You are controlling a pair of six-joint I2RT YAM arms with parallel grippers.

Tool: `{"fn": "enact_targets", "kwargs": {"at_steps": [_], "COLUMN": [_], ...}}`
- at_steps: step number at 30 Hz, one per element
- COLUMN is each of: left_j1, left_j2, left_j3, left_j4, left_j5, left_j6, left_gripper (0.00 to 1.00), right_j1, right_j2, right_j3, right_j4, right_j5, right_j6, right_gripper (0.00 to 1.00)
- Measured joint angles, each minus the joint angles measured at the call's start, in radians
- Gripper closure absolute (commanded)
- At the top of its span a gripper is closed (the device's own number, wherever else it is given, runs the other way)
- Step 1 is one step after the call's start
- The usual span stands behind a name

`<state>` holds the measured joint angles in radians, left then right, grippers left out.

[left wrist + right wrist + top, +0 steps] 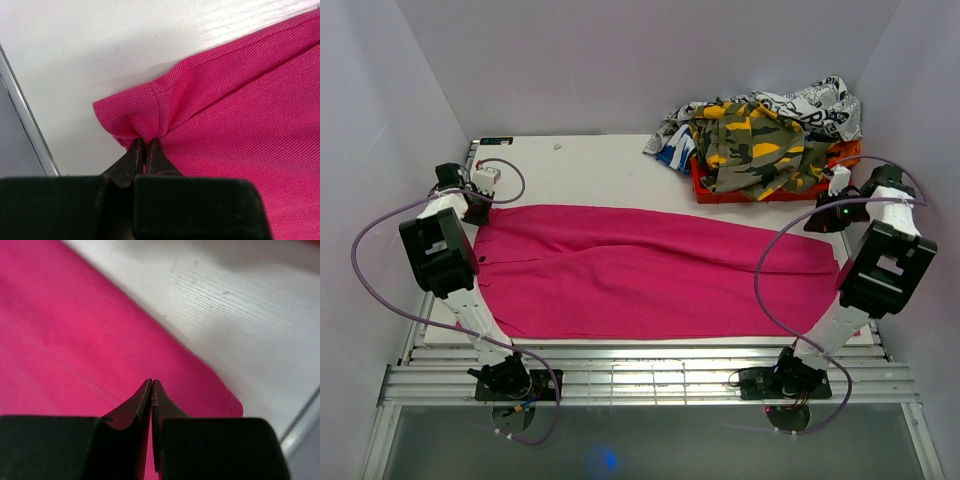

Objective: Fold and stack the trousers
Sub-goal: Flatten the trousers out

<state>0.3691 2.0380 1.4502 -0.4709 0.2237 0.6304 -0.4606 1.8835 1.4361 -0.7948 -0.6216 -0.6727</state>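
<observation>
1. over the counter (pixel 590 165), seen from above: the trousers (pixel 650 270) lie flat, stretched side to side, plain hot pink, with an arm at each far corner; the first fold looks about to start.
2. left wrist: left jaws closed, pinching a puckered corner.
3. right wrist: right jaws closed at the cloth's corner; whether fabric is caught, i cannot tell. next, open the right jaws and grasp that corner.

Left jaws tight on bunched, perhaps hemmed corner of trousers (pixel 235 105)

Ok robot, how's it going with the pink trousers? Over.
Left gripper shut on a corner of the trousers. Right gripper shut at other end, grip unclear. Laid flat, unfolded. Clothes pile far right, clear.
</observation>
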Motion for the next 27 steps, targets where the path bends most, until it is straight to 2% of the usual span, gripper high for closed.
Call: {"fn": "enact_targets", "kwargs": {"at_steps": [5, 7, 8, 9, 11, 12, 13, 14, 17, 20, 23, 25, 27], "left_j1": [0.0, 0.0, 0.0, 0.0, 0.0, 0.0, -0.001, -0.003, -0.005, -0.005, -0.005, -0.006, -0.006], "left_j2": [0.0, 0.0, 0.0, 0.0, 0.0, 0.0, 0.0, 0.0, 0.0, 0.0, 0.0, 0.0, 0.0], "left_j3": [-0.001, -0.002, -0.002, -0.002, -0.002, -0.002, -0.002, -0.002, -0.002, -0.003, -0.004, -0.004, -0.004], "left_j4": [0.0, 0.002, 0.002, 0.002, 0.002, 0.003, 0.003, 0.003, 0.003, 0.003, 0.005, 0.005, 0.005], "left_j5": [0.0, 0.0, 0.0, 0.0, 0.0, 0.001, 0.001, 0.001, -0.001, -0.002, -0.003, -0.003, -0.004], "left_j6": [-0.006, -0.008, -0.008, -0.01, -0.014, -0.018, -0.019, -0.021, -0.021, -0.022, -0.021, -0.021, -0.021], "left_gripper": [1.0, 1.0, 1.0, 1.0, 1.0, 1.0, 1.0, 1.0, 1.0, 1.0, 1.0, 1.0, 1.0], "right_j1": [-0.004, -0.002, 0.002, 0.004, 0.005, 0.003, 0.001, -0.003, -0.015, -0.028, -0.034, -0.037, -0.037], "right_j2": [-0.35, -0.439, -0.473, -0.488, -0.478, -0.456, -0.427, -0.383, -0.255, -0.129, -0.05, -0.01, 0.041], "right_j3": [-0.148, -0.212, -0.254, -0.288, -0.335, -0.341, -0.336, -0.318, -0.211, -0.084, -0.035, -0.026, -0.01], "right_j4": [-0.074, -0.095, -0.101, -0.101, -0.095, -0.091, -0.083, -0.069, -0.047, -0.002, 0.043, 0.045, 0.029], "right_j5": [-0.083, -0.092, -0.088, -0.08, -0.052, -0.035, -0.023, -0.01, 0.018, 0.046, 0.086, 0.108, 0.126], "right_j6": [-0.228, -0.296, -0.317, -0.328, -0.322, -0.313, -0.297, -0.281, -0.221, -0.163, -0.124, -0.121, -0.124], "right_gripper": [0.92, 0.91, 0.83, 0.67, 0.44, 0.27, 0.19, 0.01, 0.08, 0.1, 0.1, 0.08, 0.01]}}
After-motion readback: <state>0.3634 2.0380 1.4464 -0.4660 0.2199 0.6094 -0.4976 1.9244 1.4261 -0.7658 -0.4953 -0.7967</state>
